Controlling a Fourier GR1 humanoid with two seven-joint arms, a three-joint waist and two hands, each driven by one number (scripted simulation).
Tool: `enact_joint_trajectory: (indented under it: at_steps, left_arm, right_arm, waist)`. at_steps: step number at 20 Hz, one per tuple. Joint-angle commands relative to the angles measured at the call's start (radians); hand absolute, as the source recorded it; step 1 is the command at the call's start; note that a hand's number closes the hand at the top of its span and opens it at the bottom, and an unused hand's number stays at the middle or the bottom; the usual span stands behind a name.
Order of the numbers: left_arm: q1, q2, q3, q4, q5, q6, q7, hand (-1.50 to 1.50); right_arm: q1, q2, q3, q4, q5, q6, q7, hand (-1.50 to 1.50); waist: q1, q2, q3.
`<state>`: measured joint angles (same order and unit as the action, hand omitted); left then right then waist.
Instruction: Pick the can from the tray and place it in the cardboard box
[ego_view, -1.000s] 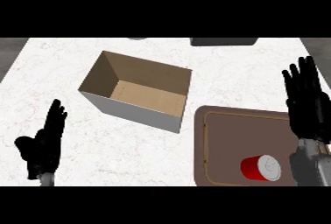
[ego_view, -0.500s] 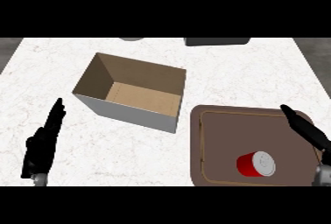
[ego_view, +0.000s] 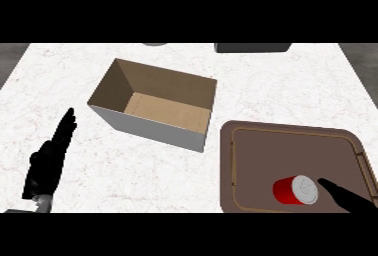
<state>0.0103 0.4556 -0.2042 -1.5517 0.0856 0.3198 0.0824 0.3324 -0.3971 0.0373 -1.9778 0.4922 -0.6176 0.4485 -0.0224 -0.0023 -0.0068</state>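
A red can with a white top (ego_view: 296, 190) stands upright near the front of the brown tray (ego_view: 295, 145) at the lower right. My right hand (ego_view: 347, 198) comes in from the lower right corner, fingers straight, its tip just right of the can, and I cannot tell whether it touches. The open cardboard box (ego_view: 159, 107) stands left of the tray, with nothing inside. At the lower left my left hand (ego_view: 50, 157) rests open, seen edge-on, fingers pointing up.
A dark object (ego_view: 251, 47) and a small grey object (ego_view: 155, 44) sit at the counter's far edge. White marble counter (ego_view: 295, 85) lies bare behind the tray and in front of the box.
My right hand has dropped from beside the tray's far right to low beside the can. The view has shifted, so box and tray sit further right. The left hand turned edge-on.
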Motion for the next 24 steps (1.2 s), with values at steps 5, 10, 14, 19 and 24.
enact_joint_trajectory:
  at_steps: [5,10,14,19,24]
  left_arm:
    - [-0.027,-0.007,0.013,0.038,-0.005,-0.004,-0.014,0.0]
    - [-0.04,-0.039,-0.019,0.048,-0.021,-0.014,-0.026,0.0]
    - [-0.016,-0.014,-0.006,0.015,-0.018,-0.044,-0.012,0.0]
    - [-0.042,-0.037,-0.004,-0.007,-0.032,-0.029,0.011,0.0]
    - [-0.041,-0.028,0.031,0.017,-0.012,-0.052,0.013,0.0]
  right_arm:
    - [0.152,-0.194,0.126,-0.216,0.041,0.414,0.398,-1.5]
    - [0.024,-0.241,0.149,-0.381,-0.065,0.63,0.744,-1.5]
    - [-0.101,-0.177,0.237,-0.344,-0.045,0.667,0.909,-1.5]
    - [-0.202,-0.102,0.303,-0.273,0.059,0.665,0.996,-1.5]
    - [-0.194,-0.039,0.327,-0.203,0.102,0.682,0.985,-1.5]
  waist:
    - [0.011,0.009,-0.003]
    - [0.039,0.011,0.001]
    - [0.05,0.008,0.004]
    - [0.045,0.005,0.005]
    - [0.033,0.006,0.005]
